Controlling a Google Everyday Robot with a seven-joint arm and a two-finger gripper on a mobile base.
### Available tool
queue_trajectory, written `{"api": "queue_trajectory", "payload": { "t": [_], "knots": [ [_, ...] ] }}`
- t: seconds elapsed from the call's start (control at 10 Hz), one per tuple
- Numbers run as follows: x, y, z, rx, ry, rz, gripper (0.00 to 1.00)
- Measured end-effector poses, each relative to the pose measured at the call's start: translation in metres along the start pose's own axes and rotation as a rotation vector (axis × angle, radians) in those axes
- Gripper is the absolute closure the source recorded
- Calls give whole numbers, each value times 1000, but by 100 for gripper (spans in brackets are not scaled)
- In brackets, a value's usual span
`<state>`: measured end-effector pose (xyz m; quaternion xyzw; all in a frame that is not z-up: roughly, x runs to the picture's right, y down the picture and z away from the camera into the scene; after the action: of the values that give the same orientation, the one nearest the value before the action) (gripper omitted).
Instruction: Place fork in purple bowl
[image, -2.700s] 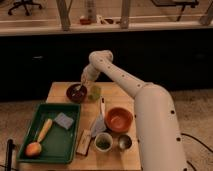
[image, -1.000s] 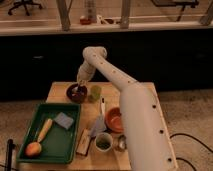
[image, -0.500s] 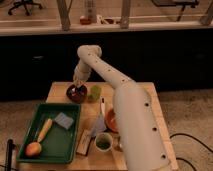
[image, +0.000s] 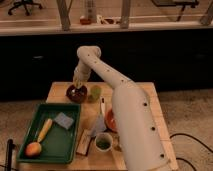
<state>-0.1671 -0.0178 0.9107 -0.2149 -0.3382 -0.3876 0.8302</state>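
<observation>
The purple bowl (image: 77, 93) is a small dark maroon bowl at the far left of the wooden table (image: 56, 92). My gripper (image: 76, 85) hangs straight over it, its tip at the bowl's rim or just inside. The white arm reaches from the lower right across the table to it. The fork does not show as a separate thing; it is hidden by the gripper or lies in the bowl's dark inside.
A green object (image: 94, 93) stands right of the bowl. A green tray (image: 50, 146) at front left holds a wooden-handled tool (image: 44, 130), a grey sponge (image: 64, 120) and an orange fruit (image: 33, 149). An orange bowl (image: 109, 121), a white cup (image: 103, 142) and a white-handled utensil (image: 102, 107) lie near the arm.
The arm has swung left and stretched out. The gripper was already at the purple bowl and has shifted only a little, at about the same height.
</observation>
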Motion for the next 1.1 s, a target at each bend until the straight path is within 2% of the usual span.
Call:
{"api": "queue_trajectory", "payload": {
  "t": [0.4, 0.5, 1.1],
  "knots": [
    [-2, 0, 2, -13, -5, -2, 26],
    [-3, -1, 2, -15, -7, -2, 20],
    [0, 2, 3, -19, -11, 5, 20]
  ]
}}
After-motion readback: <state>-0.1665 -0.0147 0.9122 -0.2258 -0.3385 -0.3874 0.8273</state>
